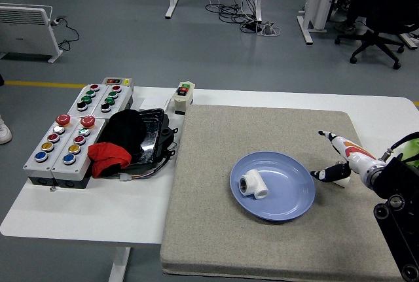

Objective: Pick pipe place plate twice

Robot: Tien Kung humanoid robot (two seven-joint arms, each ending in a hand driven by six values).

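A short white pipe [252,183] fitting lies on its side on the left part of a round blue plate [288,203], an open end facing 9 o'clock. The plate sits on a grey mat [216,229] covering the right half of a white table [85,213]. The right hand [339,158] is off the plate, just beyond its rim at 3 o'clock, well apart from the pipe. Its fingers [332,139] are apart, one white finger pointing toward 10 o'clock and a dark one reaching toward the plate's edge; they hold nothing and touch neither pipe nor plate. At 9 o'clock from the mat lie a black and red heap [127,141] and grey button boxes [65,141]. A small switch box [185,95] stands at 11 o'clock.
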